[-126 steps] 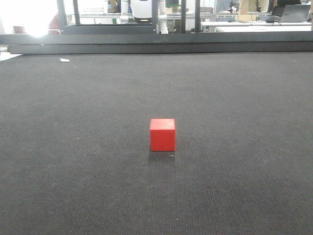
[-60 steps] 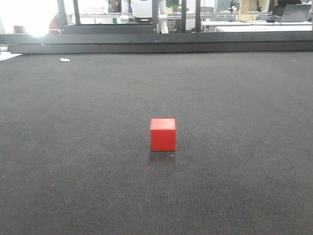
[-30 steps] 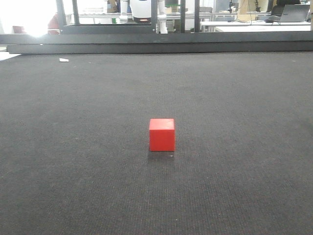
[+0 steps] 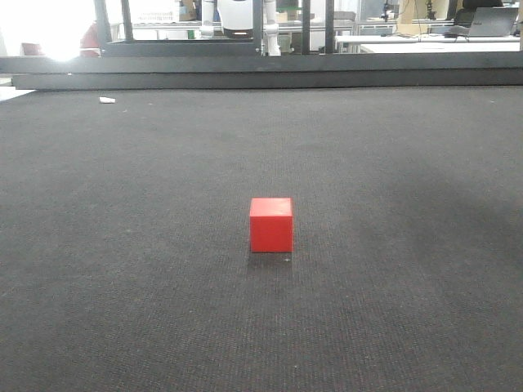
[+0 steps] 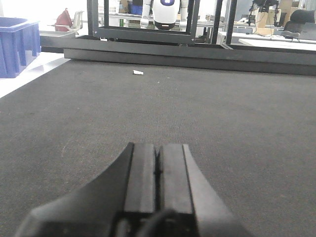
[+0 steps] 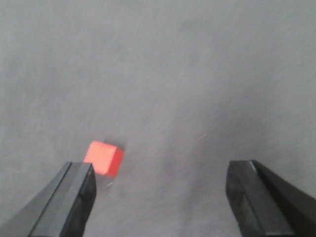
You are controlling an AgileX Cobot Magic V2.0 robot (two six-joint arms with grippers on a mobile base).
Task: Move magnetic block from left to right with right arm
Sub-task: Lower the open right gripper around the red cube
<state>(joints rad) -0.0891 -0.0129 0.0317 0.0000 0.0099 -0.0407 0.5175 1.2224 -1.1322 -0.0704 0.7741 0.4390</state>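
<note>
magnetic block (image 6: 103, 158) blurred, white scrap (image 4: 108, 100) unidentifiable

1. The front view sits low, close to the dark mat (image 4: 122, 310). It faces level across the mat to the black frame (image 4: 261, 69) at the far edge, with the red cube (image 4: 270, 224) centred.
2. The left wrist view looks forward from just behind the left gripper (image 5: 158, 148), whose fingers are pressed together, low over the mat. It shares the frame and a white scrap (image 5: 138, 72) with the front view.
3. The right wrist view looks steeply down from above the right gripper (image 6: 160, 173), between its spread fingers. It shares the cube with the front view.
</note>
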